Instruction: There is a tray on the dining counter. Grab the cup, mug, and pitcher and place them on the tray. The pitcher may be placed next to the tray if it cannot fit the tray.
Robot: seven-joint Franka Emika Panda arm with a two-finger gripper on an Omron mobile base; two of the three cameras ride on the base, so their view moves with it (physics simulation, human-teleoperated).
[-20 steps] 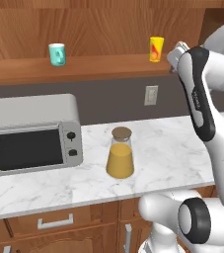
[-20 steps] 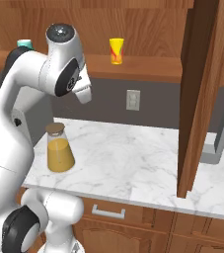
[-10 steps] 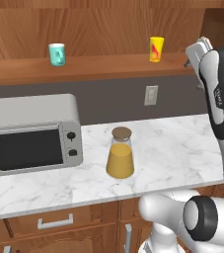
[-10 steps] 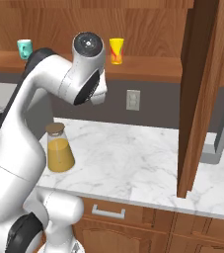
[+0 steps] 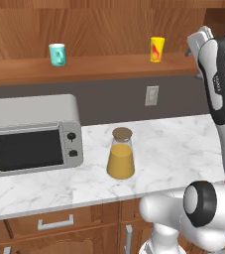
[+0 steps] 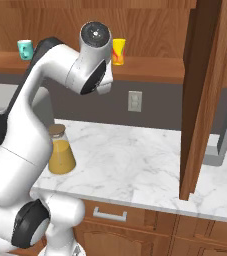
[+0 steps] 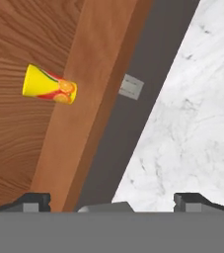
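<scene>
While tool (image 7: pixel 111 200) is hanging wide open, nothing held:
Cup (image 7: pixel 50 84) is sitting on shelf (image 5: pixel 84 69); approaching level, jaws not yet round its body.

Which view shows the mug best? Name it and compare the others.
Left base view: the mug stands whole and unobstructed on the wooden shelf. The right base view catches it small, close beside the arm's white link.

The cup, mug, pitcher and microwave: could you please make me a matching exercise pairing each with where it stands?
Things:
1. cup
2. mug
3. pitcher
4. microwave

Places:
A. marble counter, at its left end
B. wooden shelf, left part
C. marble counter, below the wall outlet
D. wooden shelf, right part, near the arm

Pairs: 1-D, 2-B, 3-C, 4-A
</scene>
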